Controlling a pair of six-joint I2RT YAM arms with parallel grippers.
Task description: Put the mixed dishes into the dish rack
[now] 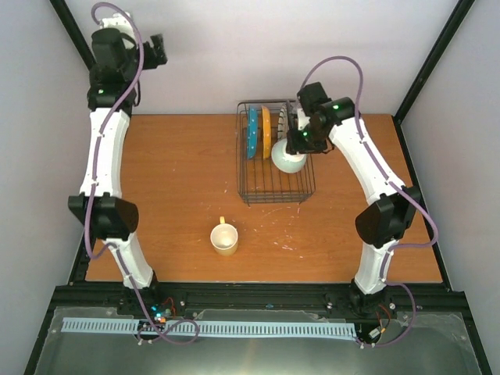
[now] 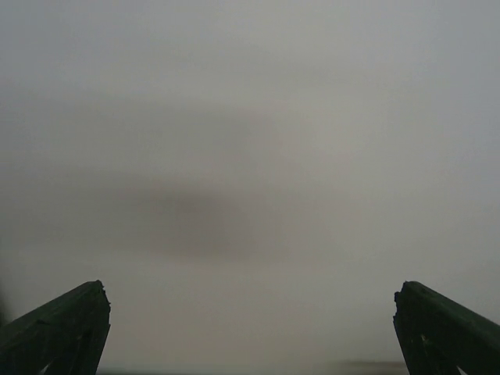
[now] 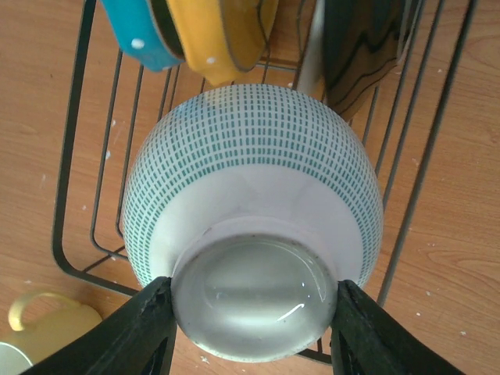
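Note:
My right gripper [image 1: 301,142] [image 3: 254,287] is shut on the foot ring of the mint-green bowl [image 1: 289,162] [image 3: 250,156], a white bowl with small green dashes. The bowl is upside down over the right part of the dish rack [image 1: 275,199] [image 3: 74,117]. I cannot tell whether it touches the wires. A teal dotted plate [image 1: 252,133] [image 3: 144,35], a yellow-orange plate [image 1: 266,131] [image 3: 219,39] and a dark striped plate [image 3: 359,55] stand on edge in the rack. The cream-yellow mug [image 1: 224,238] [image 3: 47,332] stands upright on the table in front of the rack. My left gripper [image 1: 156,51] [image 2: 250,287] is open and holds nothing.
The left arm is raised at the back left corner, its gripper facing the plain grey wall. The rack sits near the table's [image 1: 172,180] far edge, right of centre. White crumbs lie on the wood between the mug and the rack.

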